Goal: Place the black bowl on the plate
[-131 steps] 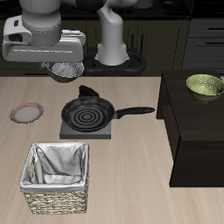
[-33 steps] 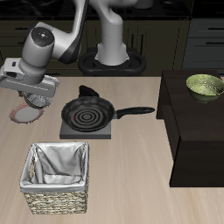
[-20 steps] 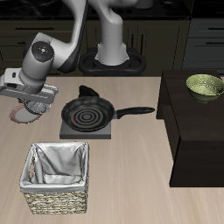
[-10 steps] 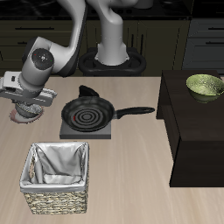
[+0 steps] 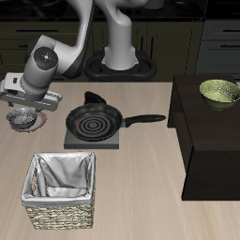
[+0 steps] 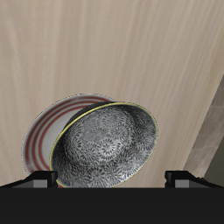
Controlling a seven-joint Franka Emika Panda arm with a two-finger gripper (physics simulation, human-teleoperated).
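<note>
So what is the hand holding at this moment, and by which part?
The hand holds nothing; its fingers are wide open, with the black bowl let go onto the plate.

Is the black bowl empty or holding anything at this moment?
Empty. The wrist view looks into the black bowl and shows only its speckled grey inside, with the plate partly visible behind it.

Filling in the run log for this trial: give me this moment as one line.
stage: placing | end effector: open, holds nothing | bowl: on plate | release: done
</note>
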